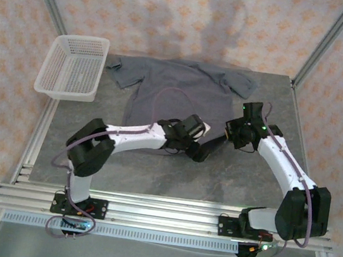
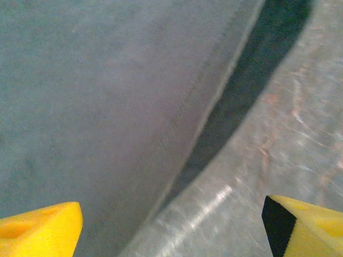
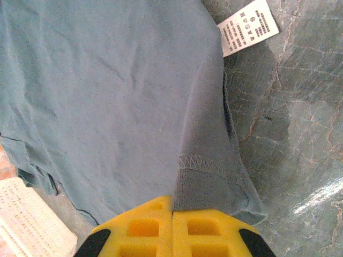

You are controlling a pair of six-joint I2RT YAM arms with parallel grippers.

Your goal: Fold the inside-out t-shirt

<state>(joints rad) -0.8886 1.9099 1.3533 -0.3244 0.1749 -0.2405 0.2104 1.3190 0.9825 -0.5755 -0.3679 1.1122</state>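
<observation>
The dark slate-grey t-shirt lies spread at the back of the table, sleeves out to both sides. My right gripper is shut on its stitched hem corner, and the fabric rises from the table into the yellow pads. A small white tag sticks out from the shirt's edge. In the top view my right gripper reaches up-left at the shirt's near edge. My left gripper sits just beside it over the shirt's lower right part. It is open, yellow fingertips wide apart over the shirt's edge.
A white mesh basket stands at the back left, close to the shirt's left sleeve. The grey marbled table stretches bare in front of the shirt. Metal frame posts rise at the back corners.
</observation>
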